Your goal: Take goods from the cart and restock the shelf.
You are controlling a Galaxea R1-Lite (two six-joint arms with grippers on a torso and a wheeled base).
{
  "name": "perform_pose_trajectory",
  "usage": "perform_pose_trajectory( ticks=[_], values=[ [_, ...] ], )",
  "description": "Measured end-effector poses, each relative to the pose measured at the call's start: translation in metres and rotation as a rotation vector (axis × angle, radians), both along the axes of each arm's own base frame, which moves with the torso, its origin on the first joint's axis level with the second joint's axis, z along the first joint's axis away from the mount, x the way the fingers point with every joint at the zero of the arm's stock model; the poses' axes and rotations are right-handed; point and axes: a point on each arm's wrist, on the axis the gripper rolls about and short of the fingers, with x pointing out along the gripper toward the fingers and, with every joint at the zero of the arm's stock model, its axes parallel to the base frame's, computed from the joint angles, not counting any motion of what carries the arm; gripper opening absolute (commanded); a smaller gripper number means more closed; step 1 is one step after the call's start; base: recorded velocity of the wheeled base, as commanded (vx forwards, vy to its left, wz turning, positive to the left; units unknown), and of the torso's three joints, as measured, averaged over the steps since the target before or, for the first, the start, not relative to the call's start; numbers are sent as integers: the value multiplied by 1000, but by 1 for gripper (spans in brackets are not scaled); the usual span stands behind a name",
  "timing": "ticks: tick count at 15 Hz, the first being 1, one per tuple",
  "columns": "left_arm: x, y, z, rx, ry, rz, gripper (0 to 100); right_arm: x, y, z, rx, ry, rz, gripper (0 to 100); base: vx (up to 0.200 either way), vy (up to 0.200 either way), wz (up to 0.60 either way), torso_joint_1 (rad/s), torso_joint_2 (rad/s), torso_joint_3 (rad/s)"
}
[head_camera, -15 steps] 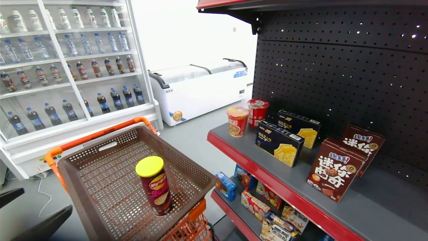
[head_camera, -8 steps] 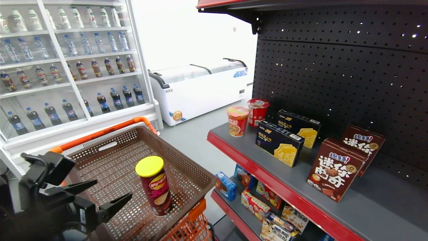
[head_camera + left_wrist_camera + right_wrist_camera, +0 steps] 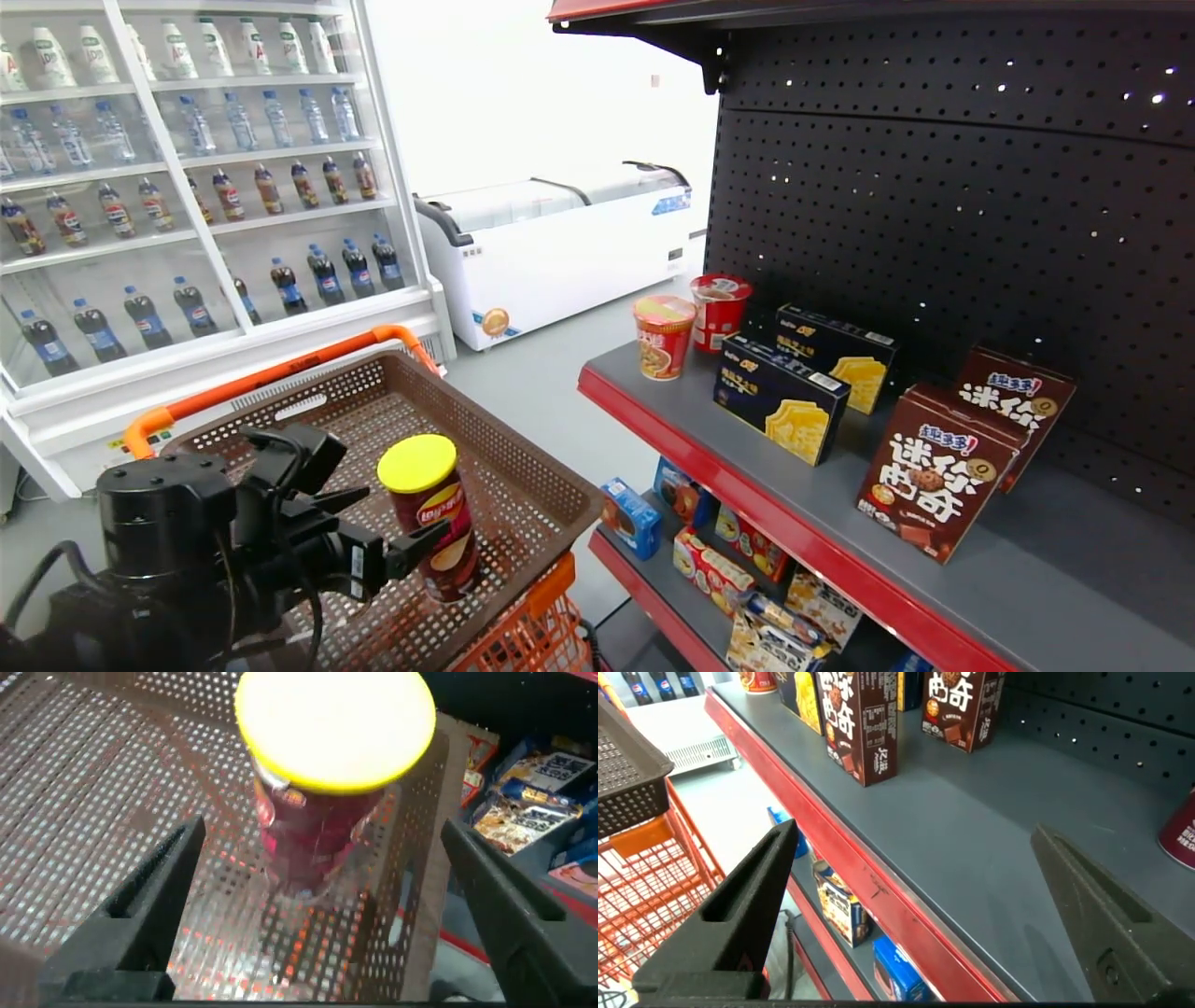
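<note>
Yellow-lidded can [image 3: 431, 523] upright in basket [image 3: 532, 476], spread left hand [image 3: 406, 511] alongside.

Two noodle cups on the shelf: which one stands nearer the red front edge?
The orange cup with the pale lid; the red cup stands behind it, closer to the black pegboard.

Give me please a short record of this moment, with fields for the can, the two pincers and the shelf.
can: chip can, yellow lid, upright in the brown basket
left pincer: open, one finger on each side of the can, not closed on it
right pincer: open, above the grey shelf
shelf stock: two cups, two blue boxes, two brown boxes
grasp: not yet made
</note>
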Motion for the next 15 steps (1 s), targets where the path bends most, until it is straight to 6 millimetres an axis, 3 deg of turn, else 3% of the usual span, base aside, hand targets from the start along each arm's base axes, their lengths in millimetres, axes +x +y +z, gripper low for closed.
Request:
perform_pose_trajectory(
  ticks=[6,9,15],
  values=[
    [16,-17,-29,-15,-96,-55,100,0,0,0,0,0,1,100,0,0,0,0,0,0],
    [9,-14,-46,20,-30,-58,100,0,0,0,0,0,0,100,0,0,0,0,0,0],
    [15,-6,-56,53,-5,-33,100,0,0,0,0,0,0,100,0,0,0,0,0,0]
  ],
)
